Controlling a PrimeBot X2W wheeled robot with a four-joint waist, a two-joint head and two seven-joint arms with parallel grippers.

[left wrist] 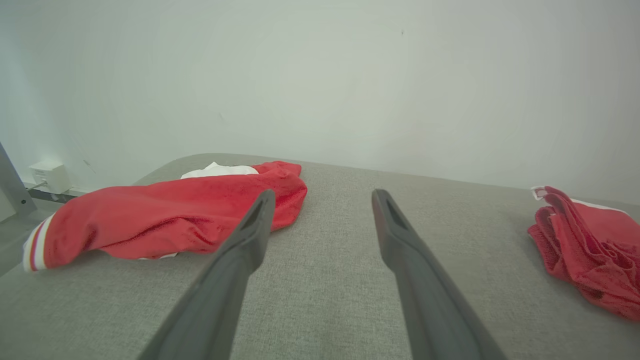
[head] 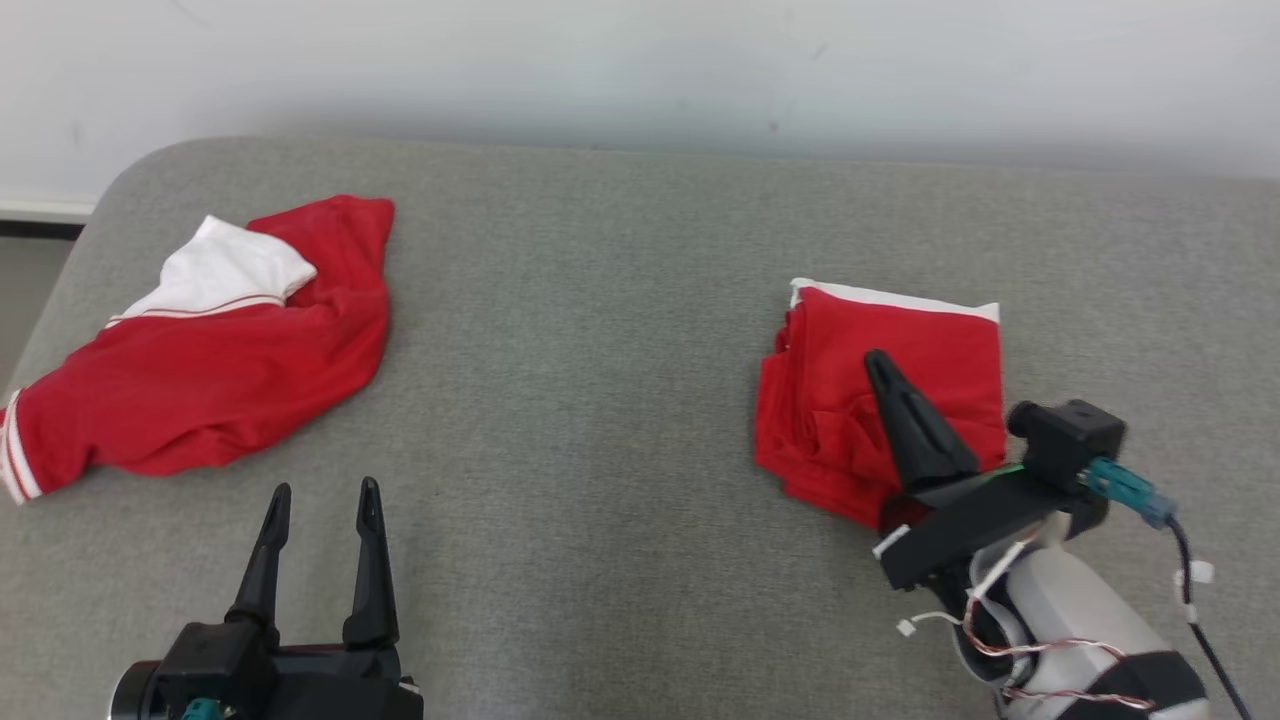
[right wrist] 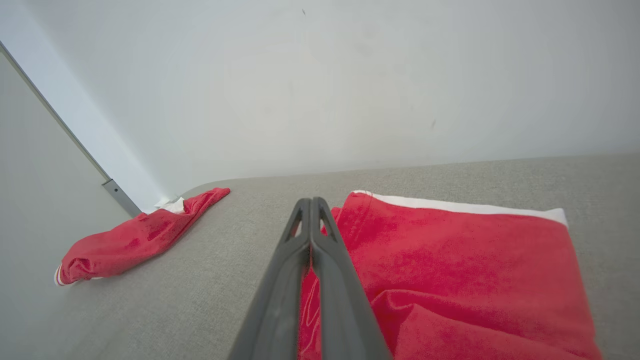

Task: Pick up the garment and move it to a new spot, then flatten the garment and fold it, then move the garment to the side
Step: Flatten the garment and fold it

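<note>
Jaws: right gripper [head: 878,362] pressed shut, empty; left gripper [head: 325,490] spread wide, empty.
Right gripper lies over the folded red garment [head: 940,340], contact unclear. Left gripper hangs well left of that garment above the grey padded surface [head: 600,400]; crumpled red-and-white garment [head: 230,390] lies farther left.

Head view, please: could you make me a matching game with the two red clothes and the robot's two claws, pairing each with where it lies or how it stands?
Things:
1. crumpled red and white garment
2. folded red garment with a white edge
3. left gripper
4. right gripper

Places or states:
A. fingers shut together
B. lies on the robot's right
C. fingers spread apart
D. lies on the robot's left

Pairs: 1-D, 2-B, 3-C, 4-A.
</note>
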